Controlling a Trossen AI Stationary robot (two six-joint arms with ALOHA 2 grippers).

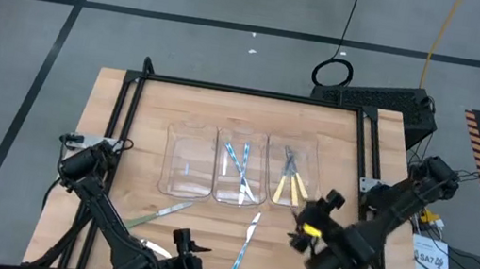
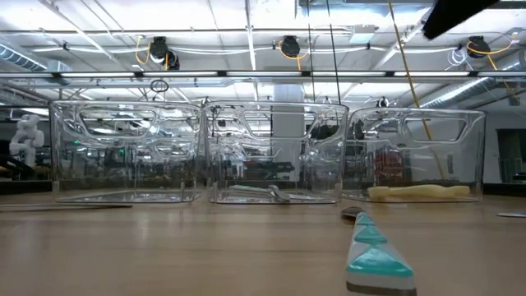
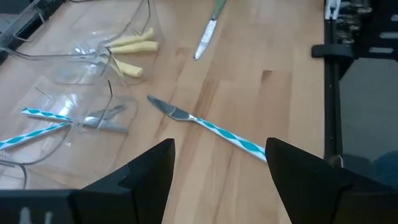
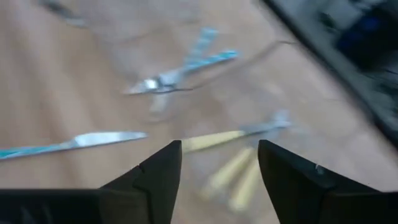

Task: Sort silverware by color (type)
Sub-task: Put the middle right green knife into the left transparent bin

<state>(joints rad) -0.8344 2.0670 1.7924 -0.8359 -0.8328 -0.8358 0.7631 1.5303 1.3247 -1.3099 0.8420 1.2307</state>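
Both grippers stood spread and empty. Take the blue knife (image 1: 242,246) mid-handle (thin, stiff, light, likely slippery), before the middle bin (image 1: 234,198).

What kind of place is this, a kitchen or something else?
Probably a robotics lab or workshop, not a kitchen: a wooden table stands on a grey floor marked with black tape, cables trail across it, and the low view shows industrial ceiling lights behind the clear bins.

2 black arms (image 1: 389,224) (yellow tag, rt wrist)
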